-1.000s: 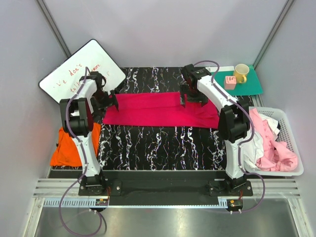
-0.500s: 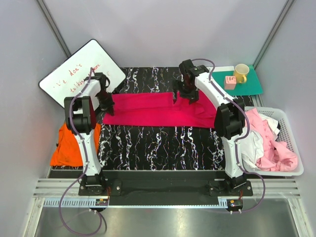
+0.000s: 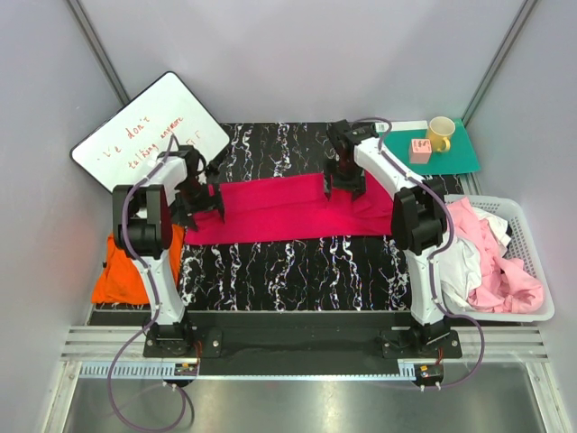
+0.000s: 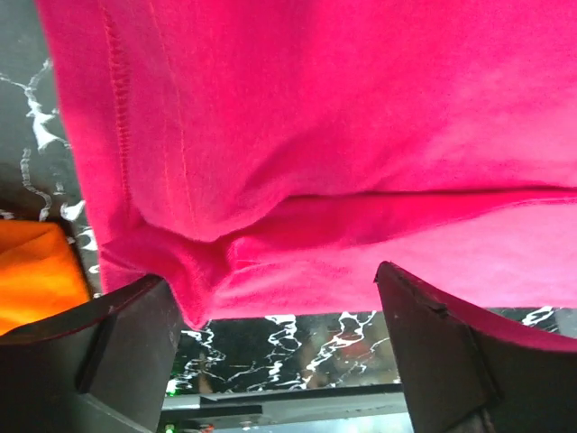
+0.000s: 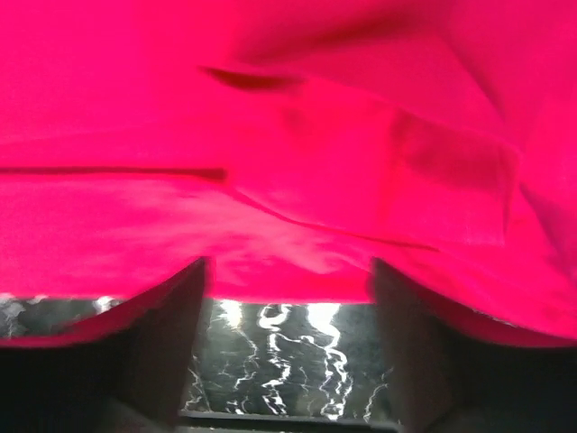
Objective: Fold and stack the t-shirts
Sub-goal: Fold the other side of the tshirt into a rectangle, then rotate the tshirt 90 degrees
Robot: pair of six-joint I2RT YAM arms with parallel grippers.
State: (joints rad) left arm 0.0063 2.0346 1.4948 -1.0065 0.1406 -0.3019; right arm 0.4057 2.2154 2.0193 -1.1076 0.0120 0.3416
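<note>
The magenta-red t-shirt (image 3: pixel 288 207) lies folded as a long strip across the far half of the table. My left gripper (image 3: pixel 204 195) is at its left end, open, with the cloth edge (image 4: pixel 297 180) just ahead of the jaws and nothing between them (image 4: pixel 279 361). My right gripper (image 3: pixel 343 178) is over the strip's far edge right of middle, open and empty (image 5: pixel 288 352), with the cloth (image 5: pixel 288 153) just beyond. The orange t-shirt (image 3: pixel 126 271) lies at the table's left edge and shows in the left wrist view (image 4: pixel 32 271). Pale pink (image 3: pixel 509 280) and white (image 3: pixel 464 266) shirts sit in a basket.
A white laundry basket (image 3: pixel 532 216) stands at the right edge. A whiteboard (image 3: pixel 149 126) leans at the far left. A yellow mug (image 3: pixel 440 133) and a pink block (image 3: pixel 419 151) sit on a green mat (image 3: pixel 455 158) at the far right. The black marbled tabletop (image 3: pixel 288 271) shows near the arms.
Both grippers have shifted slightly toward the near side. The magenta-red strip now lies a little nearer and more slanted, with its left end lower.
</note>
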